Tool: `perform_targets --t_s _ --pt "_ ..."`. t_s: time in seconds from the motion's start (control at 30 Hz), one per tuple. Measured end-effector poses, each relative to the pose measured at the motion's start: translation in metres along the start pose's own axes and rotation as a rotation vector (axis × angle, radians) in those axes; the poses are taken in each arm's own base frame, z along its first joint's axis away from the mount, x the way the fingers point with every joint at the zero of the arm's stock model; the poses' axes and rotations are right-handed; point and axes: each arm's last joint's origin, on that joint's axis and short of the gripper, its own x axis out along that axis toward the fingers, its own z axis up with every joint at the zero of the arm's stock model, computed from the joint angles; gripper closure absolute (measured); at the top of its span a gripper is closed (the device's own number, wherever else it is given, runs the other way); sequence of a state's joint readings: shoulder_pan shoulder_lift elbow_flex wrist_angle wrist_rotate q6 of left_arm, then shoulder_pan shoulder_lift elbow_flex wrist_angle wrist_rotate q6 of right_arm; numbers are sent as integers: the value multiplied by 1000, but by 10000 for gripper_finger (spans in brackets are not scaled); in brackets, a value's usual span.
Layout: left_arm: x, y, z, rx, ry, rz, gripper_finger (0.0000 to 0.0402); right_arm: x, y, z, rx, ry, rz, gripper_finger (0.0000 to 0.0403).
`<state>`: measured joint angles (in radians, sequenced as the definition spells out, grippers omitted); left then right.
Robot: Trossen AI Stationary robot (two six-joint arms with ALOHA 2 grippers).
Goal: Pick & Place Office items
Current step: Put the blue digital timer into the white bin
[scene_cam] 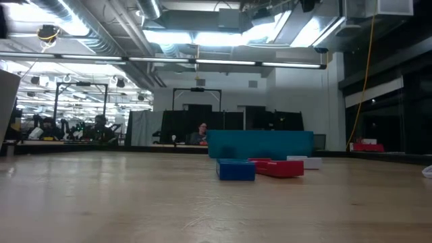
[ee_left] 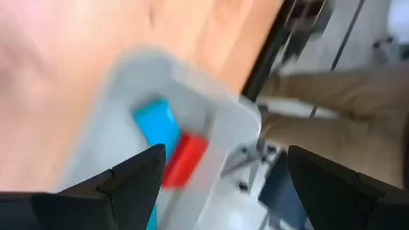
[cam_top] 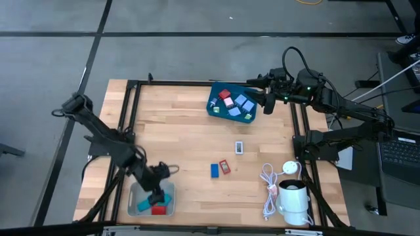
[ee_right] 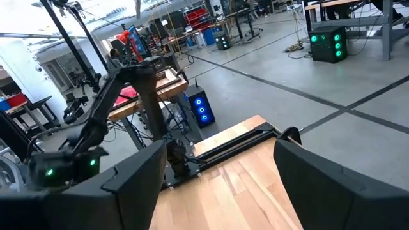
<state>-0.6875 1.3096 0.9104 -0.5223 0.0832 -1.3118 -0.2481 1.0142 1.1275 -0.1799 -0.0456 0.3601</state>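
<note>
A wooden desk seen from above, with a dark robot arm at each side. At the lower left of the frame, the left hand hangs over a pale grey bin at the desk's near edge; in its wrist view the two dark fingers stand wide apart with nothing between them, and a light blue piece and a red piece lie touching inside the bin below. At the upper right of the frame, the right hand waits just beside a teal tray that holds more small red, blue and lavender pieces; its fingers are spread and empty. Three items remain loose on the desk in the middle right of the frame: a white piece, a blue piece and a red one just beside it. A coiled white cable and a white cylindrical device sit at the lower right. Likely risks: the left fingers could snag the bin's wall while rising and drag it off the desk edge, and the close blue and red pair could be nudged together during a pick.
</note>
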Motion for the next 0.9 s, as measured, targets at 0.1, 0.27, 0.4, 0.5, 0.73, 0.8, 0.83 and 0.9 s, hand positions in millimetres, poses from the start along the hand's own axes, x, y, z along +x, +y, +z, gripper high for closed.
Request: perform_targets --t_s 0.1,0.27,0.4,0.5,0.73,0.8,0.83,0.9 --pt "-16 5 20 9 -99 -18 80 0 0 0 1 0 0 105" --pt "-34 21 59 12 -245 -8 80 0 0 0 25 0 0 105" --pt "-41 39 93 11 -335 48 80 0 0 0 27 0 1 105" --pt "-39 52 115 54 -371 95 80 0 0 0 39 -1 1 105" --pt "-25 46 164 399 -346 166 80 0 0 0 44 0 1 105" --pt "-19 35 175 594 -305 208 80 0 0 0 44 0 1 105" --pt "-15 29 180 666 -281 226 80 0 0 0 44 0 1 105" --pt "-7 20 195 740 -237 254 80 0 0 0 46 0 1 105"
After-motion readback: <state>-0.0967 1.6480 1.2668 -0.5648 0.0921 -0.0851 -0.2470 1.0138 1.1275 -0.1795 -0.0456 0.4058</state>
